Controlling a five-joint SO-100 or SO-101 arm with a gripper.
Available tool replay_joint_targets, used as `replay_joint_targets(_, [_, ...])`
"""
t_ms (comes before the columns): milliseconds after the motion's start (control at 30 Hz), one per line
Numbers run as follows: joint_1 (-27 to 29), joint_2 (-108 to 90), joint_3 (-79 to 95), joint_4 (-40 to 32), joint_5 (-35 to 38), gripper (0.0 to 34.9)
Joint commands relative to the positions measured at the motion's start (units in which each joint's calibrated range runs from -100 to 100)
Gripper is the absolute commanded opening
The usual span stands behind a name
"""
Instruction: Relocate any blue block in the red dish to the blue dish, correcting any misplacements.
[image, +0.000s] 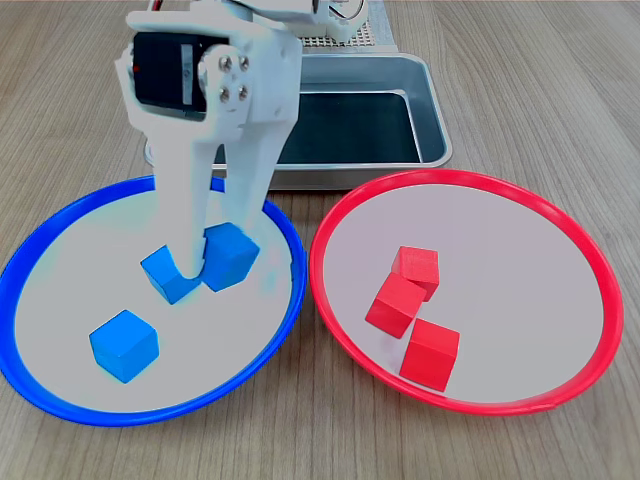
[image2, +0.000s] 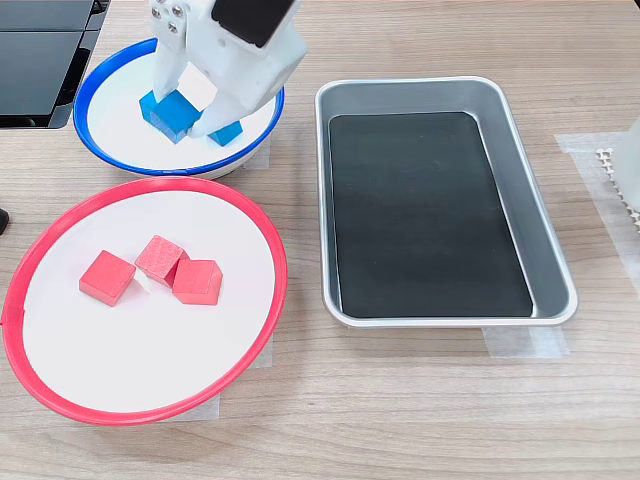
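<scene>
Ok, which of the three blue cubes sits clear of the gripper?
The blue cube nearest the first exterior view's bottom edge, alone in the blue dish. The other two cubes sit right at the gripper.

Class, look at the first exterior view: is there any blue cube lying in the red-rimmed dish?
No. The red dish holds only three red cubes; two blue cubes lie in the blue dish, and the third is held in the gripper over it.

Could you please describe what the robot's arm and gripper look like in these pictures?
The arm is made of white plastic, apparently 3D-printed, with blocky angular shells. A black rectangular servo body is set into the wrist housing, beside a round cluster of four silver screws. The gripper ends in two long, flat white fingers tapering towards their tips. No cables or printed markings can be made out on it.
</scene>
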Motion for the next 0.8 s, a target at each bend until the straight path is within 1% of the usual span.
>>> replay_joint_targets(0, [0.88,-0.29,-0.31,0.95,-0.63,11.7])
replay_joint_targets(67, [0.97,-0.55,-0.77,1.69,-0.78,14.3])
replay_joint_targets(133, [0.97,-0.97,-1.13,2.10,-0.78,14.1])
replay_joint_targets(200, [0.88,-1.74,-1.59,2.52,-0.39,12.7])
replay_joint_targets(233, [0.60,-2.85,-1.68,2.76,0.05,10.8])
replay_joint_targets(300, [-0.63,-6.60,-1.49,2.85,2.59,2.4])
replay_joint_targets(333, [-1.66,-9.08,-0.77,2.60,4.00,0.0])
replay_joint_targets(533, [-8.06,-24.68,11.07,0.37,9.72,0.0])
replay_joint_targets(667, [-11.83,-38.76,29.46,-3.84,12.55,0.0])
replay_joint_targets(767, [-12.86,-50.78,45.39,-8.38,12.65,0.0])
